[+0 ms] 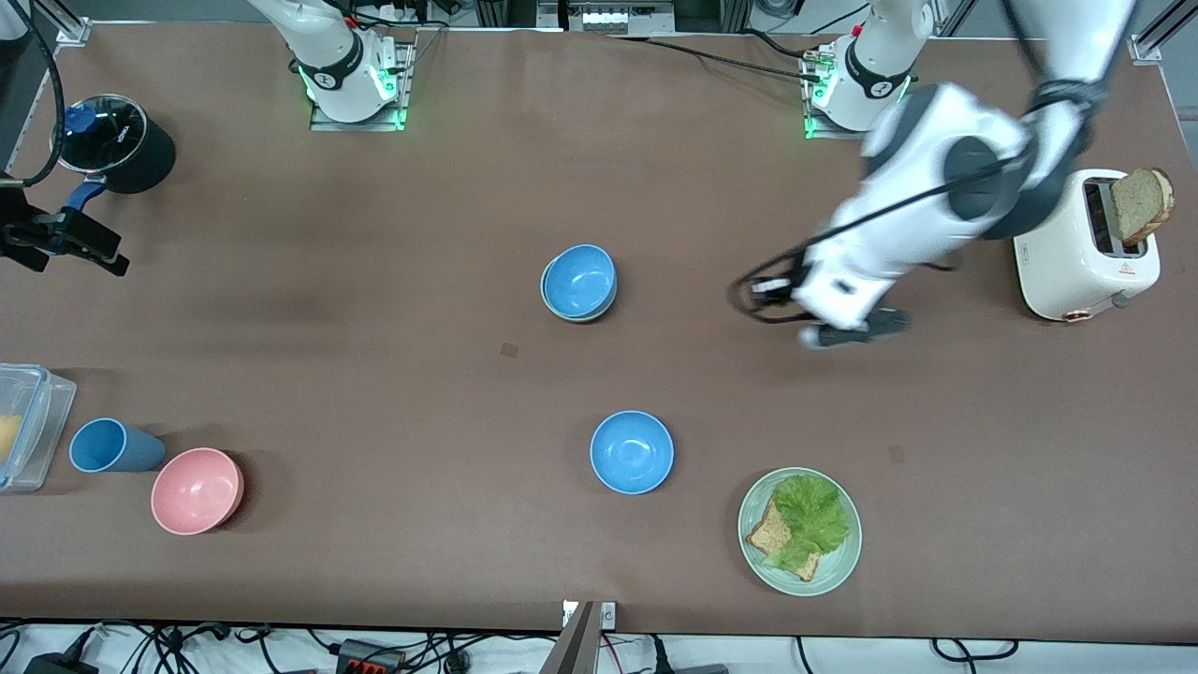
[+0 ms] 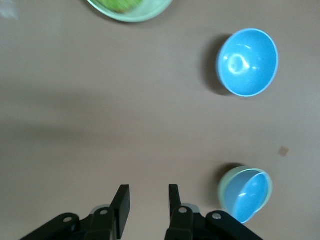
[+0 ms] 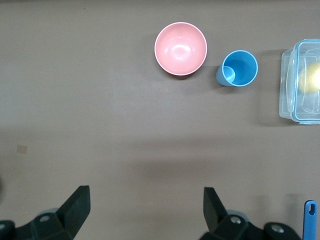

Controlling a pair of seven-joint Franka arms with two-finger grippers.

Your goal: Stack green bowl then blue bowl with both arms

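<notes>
Blue bowl (image 1: 579, 280) nested in green bowl (image 2: 227, 180) — left pincer (image 2: 148, 202) partly spread, empty, above tabletop (image 1: 374, 374); right pincer (image 3: 145, 207) spread wide, waiting.

We count four bowls on the table (image 1: 374, 281): one green bowl (image 1: 578, 313) with one blue bowl (image 1: 579, 279) nested in it near the table's middle, a second blue bowl (image 1: 632, 451) standing alone closer to the front edge, and one pink bowl (image 1: 197, 490) toward the right arm's end. There is one blue cup (image 1: 110, 446), one clear lidded container (image 1: 26, 426), one black pot (image 1: 120, 140), one toaster (image 1: 1086, 245) and one green plate (image 1: 798, 531). We see two pieces of toast, one (image 1: 1143, 203) in the toaster and one (image 1: 773, 534) on the plate, one lettuce leaf (image 1: 812, 512), and two arms, the left arm (image 1: 922, 197) and the right arm (image 1: 323, 42).
</notes>
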